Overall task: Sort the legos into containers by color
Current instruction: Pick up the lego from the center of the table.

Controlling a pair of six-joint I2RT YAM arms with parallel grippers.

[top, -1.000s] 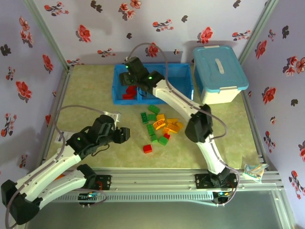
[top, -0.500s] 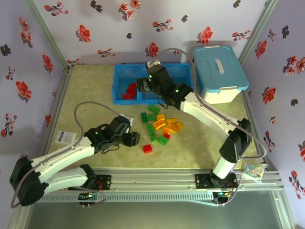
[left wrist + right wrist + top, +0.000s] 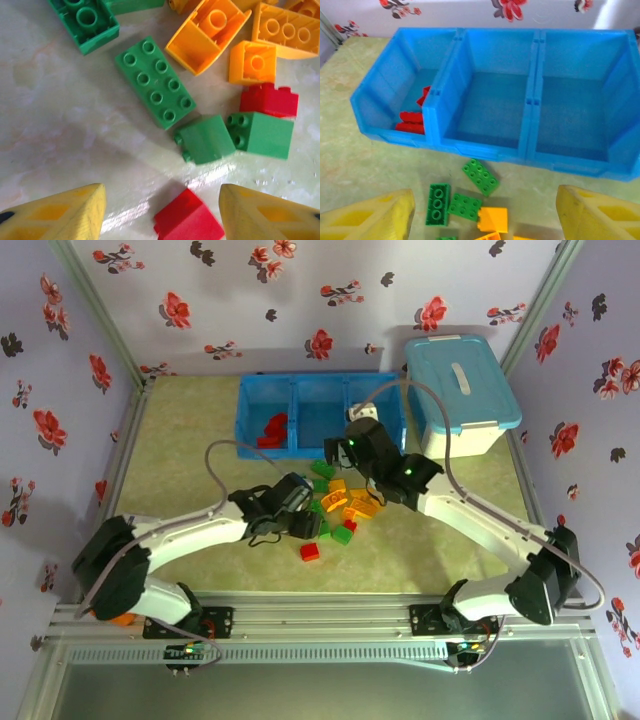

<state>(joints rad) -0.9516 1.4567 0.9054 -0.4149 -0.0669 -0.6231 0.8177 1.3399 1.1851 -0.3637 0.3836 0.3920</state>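
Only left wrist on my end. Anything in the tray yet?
Observer: Yes. Red bricks lie in the left compartment of the tray.
Operator: Other two compartments?
Observer: Both look empty in the right wrist view.
Operator: Right claw?
Observer: The right claw is open and holds nothing. It faces the tray's front wall, with green bricks on the table just ahead of it.
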